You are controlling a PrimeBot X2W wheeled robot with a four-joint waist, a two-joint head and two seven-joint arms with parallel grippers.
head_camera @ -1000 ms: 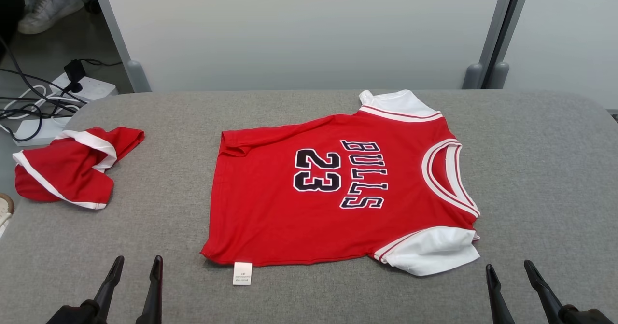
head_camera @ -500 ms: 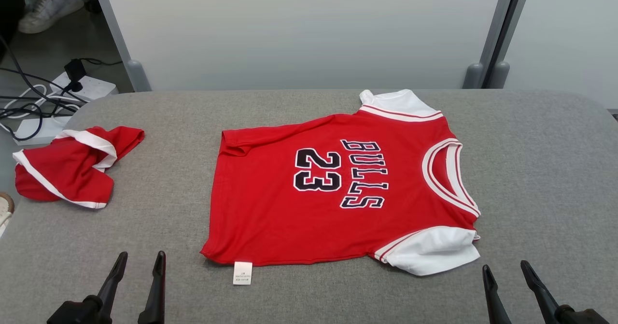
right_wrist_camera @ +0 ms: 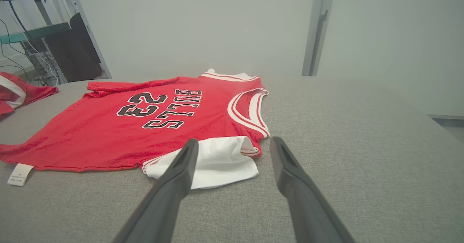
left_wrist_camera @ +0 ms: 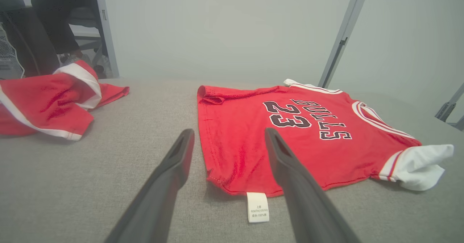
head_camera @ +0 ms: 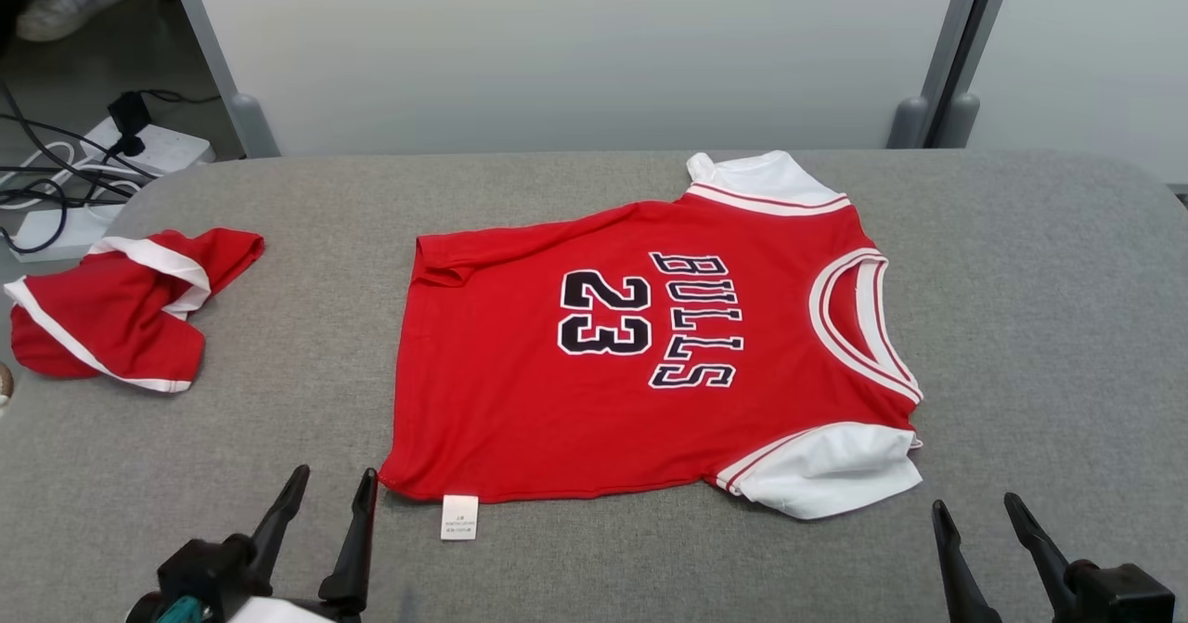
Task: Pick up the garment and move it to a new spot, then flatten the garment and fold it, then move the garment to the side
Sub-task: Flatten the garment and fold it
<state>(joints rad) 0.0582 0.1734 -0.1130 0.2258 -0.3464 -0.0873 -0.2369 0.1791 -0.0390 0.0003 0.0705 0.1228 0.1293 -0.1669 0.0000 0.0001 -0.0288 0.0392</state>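
The left hand point(head_camera: 336, 471) and right hand point(head_camera: 974, 500) hover wide open, empty; pinching both shirt point(head_camera: 650, 363) corners nearest the bench's point(head_camera: 1039, 326) front edge should keep it flat.

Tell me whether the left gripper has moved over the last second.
Yes. The open left gripper has shifted right and slightly forward in the head view, closing much of its gap to the white care label on the jersey.
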